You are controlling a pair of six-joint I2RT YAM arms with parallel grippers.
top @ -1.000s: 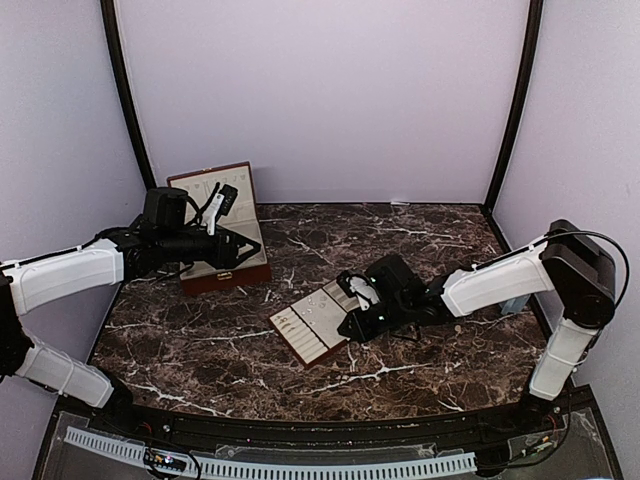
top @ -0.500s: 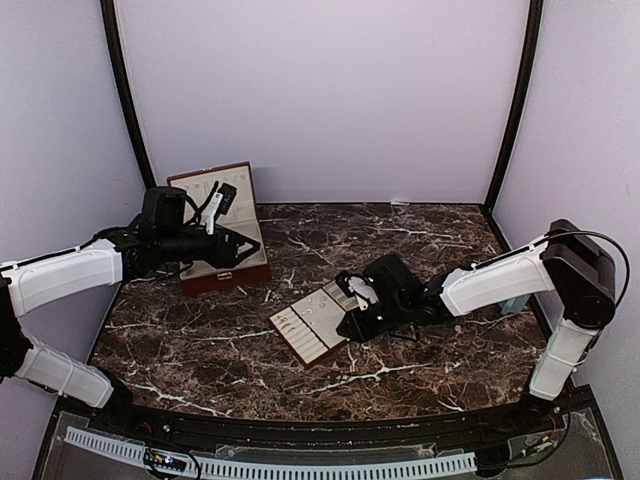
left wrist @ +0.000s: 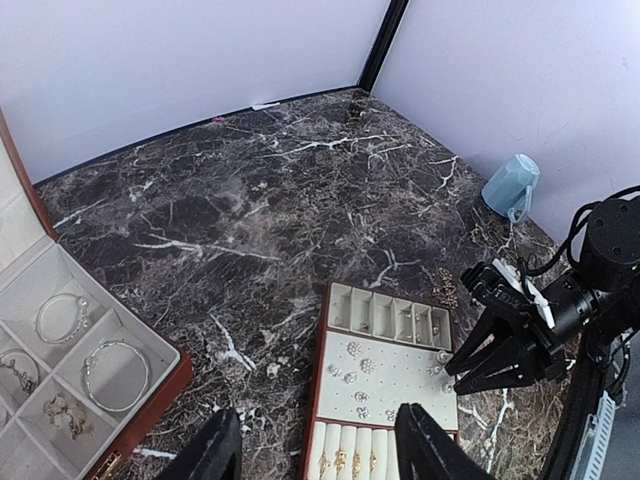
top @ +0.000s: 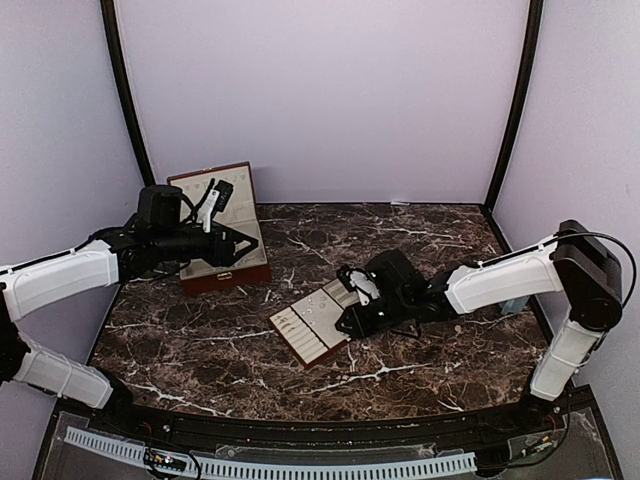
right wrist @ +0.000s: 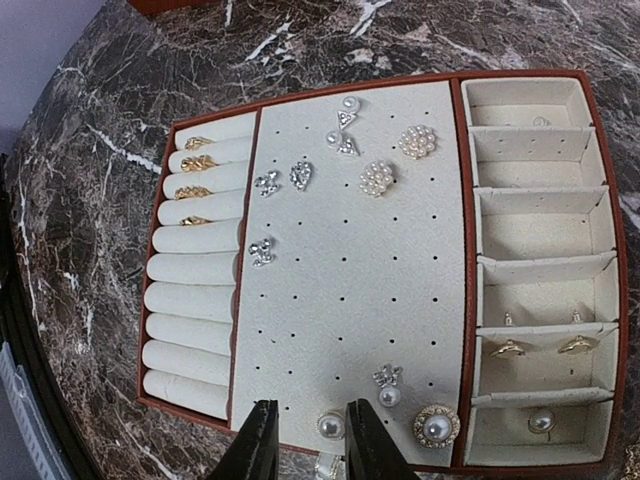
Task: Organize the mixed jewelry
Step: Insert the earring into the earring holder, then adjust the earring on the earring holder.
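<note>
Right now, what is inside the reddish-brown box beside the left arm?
The box holds two thin bangles in separate cream compartments, plus a small tangled cluster. The rest runs off the left wrist view, and the left gripper covers part of it from above.

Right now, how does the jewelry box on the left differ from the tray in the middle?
The box has a raised lid; the tray lies flat and shows none. The box holds bangles in square compartments; the tray holds pearl studs and gold rings. Both are reddish-brown with cream lining.
</note>
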